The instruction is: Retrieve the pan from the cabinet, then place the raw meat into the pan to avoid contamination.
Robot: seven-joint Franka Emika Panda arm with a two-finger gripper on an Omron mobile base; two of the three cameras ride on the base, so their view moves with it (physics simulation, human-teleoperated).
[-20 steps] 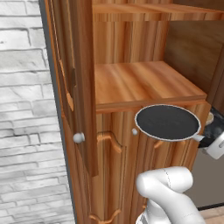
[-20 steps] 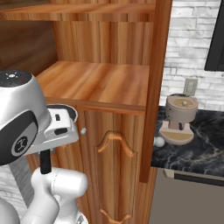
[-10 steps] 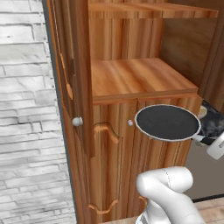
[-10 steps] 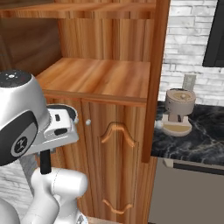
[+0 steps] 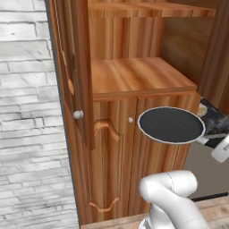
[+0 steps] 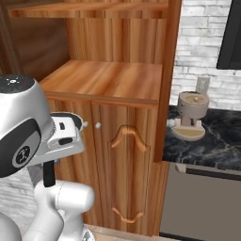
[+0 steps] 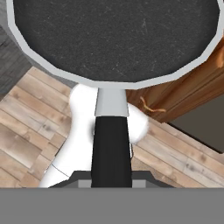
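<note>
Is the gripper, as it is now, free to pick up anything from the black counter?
Probably not: the gripper is shut on the handle of the round black pan, held in front of the reddish-brown wooden cabinet.

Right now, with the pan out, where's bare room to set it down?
The pan hangs in the air by its handle, clear of the cabinet. The open wooden shelf above the lower doors is bare between the back panel and side walls. The dark counter is bare right of the coffee machine; its left end is crowded.

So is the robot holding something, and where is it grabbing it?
Yes, the round black frying pan with a silver rim, gripped by its short handle, out in front of the cabinet.
</note>
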